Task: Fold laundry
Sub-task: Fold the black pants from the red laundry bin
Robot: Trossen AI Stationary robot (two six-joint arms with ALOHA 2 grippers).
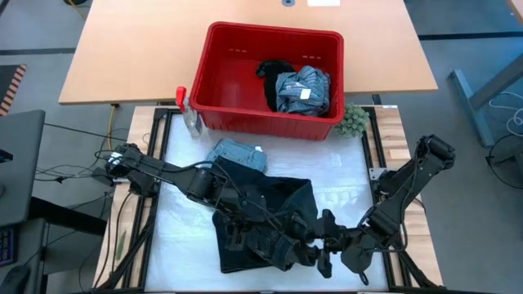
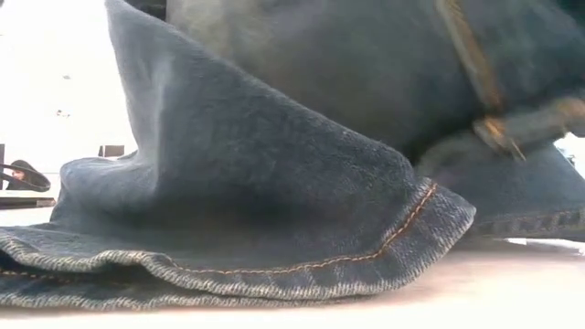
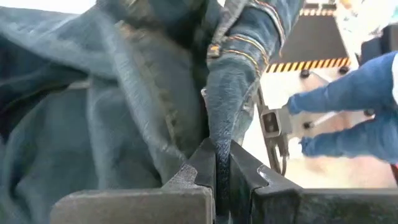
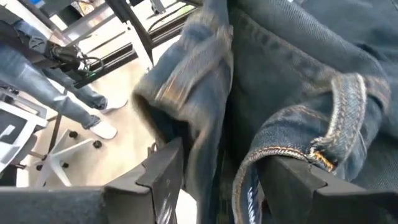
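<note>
Dark jeans (image 1: 261, 208) lie on the table (image 1: 343, 184), left gripper (image 3: 216, 163) clamped on a fold, right gripper (image 4: 217, 171) jaws apart around denim. Red basket (image 1: 237, 61) behind holds more clothes (image 1: 302, 88).

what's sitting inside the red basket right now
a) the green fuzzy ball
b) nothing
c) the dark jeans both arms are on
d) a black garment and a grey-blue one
d: in the high view the red basket holds a black garment beside a grey-blue bundle.
</note>
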